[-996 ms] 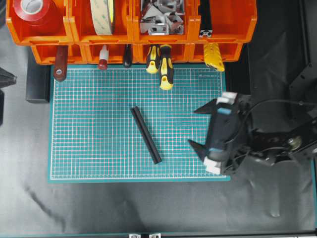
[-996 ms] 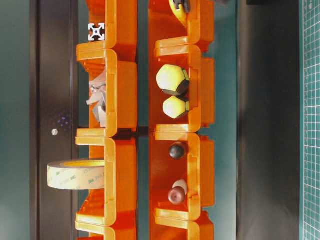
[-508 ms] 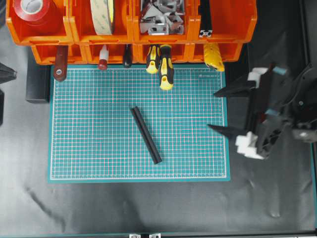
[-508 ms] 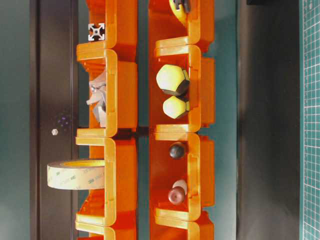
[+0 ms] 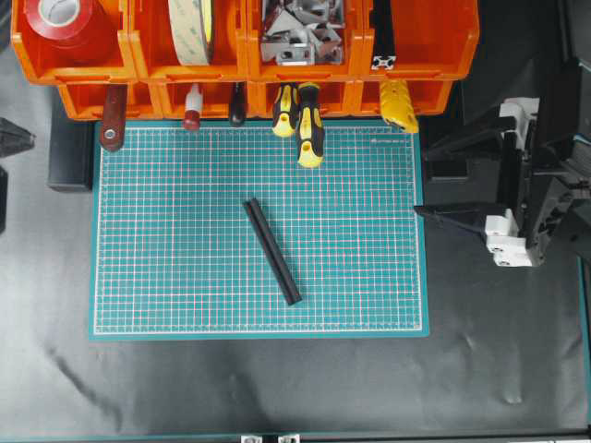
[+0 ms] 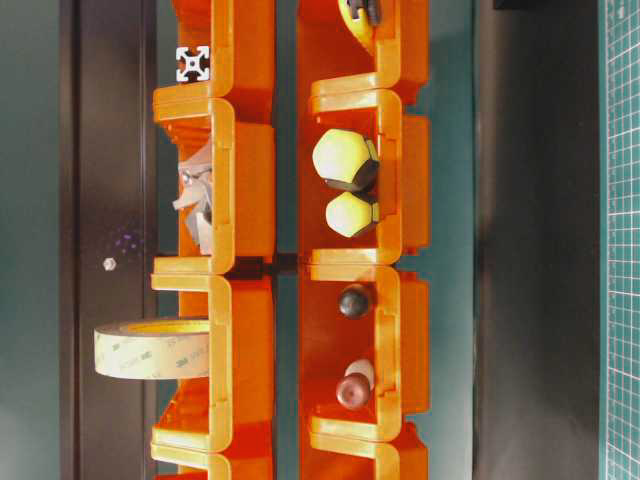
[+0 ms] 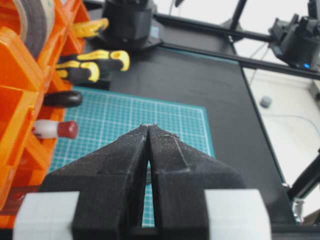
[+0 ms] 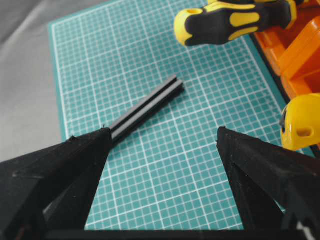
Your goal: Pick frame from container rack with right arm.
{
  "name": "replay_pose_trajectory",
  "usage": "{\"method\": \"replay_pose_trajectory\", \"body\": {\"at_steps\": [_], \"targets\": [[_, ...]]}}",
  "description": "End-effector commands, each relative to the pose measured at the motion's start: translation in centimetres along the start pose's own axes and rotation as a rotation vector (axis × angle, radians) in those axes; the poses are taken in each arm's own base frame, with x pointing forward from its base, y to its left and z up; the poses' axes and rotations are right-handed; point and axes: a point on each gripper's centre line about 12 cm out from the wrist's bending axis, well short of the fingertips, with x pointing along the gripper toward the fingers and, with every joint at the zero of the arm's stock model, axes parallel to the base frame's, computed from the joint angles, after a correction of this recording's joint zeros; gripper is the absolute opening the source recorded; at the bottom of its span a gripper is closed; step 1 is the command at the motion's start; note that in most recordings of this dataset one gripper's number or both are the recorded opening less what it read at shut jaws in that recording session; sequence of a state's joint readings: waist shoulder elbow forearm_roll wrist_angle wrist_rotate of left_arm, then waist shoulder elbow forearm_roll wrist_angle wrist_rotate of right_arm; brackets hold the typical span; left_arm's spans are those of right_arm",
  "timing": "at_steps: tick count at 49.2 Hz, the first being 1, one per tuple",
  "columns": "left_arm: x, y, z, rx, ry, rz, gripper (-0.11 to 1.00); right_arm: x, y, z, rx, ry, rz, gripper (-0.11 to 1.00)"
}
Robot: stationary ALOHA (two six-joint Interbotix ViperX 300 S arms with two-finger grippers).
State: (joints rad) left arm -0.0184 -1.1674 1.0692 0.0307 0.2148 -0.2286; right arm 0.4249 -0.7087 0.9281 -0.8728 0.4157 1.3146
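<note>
Overhead view: my right gripper [image 5: 443,180] sitting off right edge of green cutting mat [image 5: 166,305], fingers spread wide, nothing between them. Frame [image 5: 272,250] lying diagonal mid-mat, well apart from me, likely set there after pickup. Another frame [image 5: 382,37] standing in far-right upper bin of container rack [image 5: 434,41], cut end facing out for easy reach. My left gripper [image 7: 148,131] resting at left, fingers pressed together, idle. Screwdrivers [image 5: 309,125] hanging handle-out from lower bins.
</note>
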Motion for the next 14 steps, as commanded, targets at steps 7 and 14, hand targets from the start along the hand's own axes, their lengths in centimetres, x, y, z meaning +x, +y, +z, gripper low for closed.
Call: {"method": "replay_pose_trajectory", "body": {"at_steps": [7,14], "targets": [[-0.60,0.43,0.33,-0.025,-0.047,0.021,0.00,0.25,0.52,-0.23,-0.014,-0.007,0.049,0.82],[-0.54,0.35,0.64,-0.024,-0.081,0.013,0.00,0.41,1.11,-0.05,-0.073,-0.029,0.091,0.80]]}}
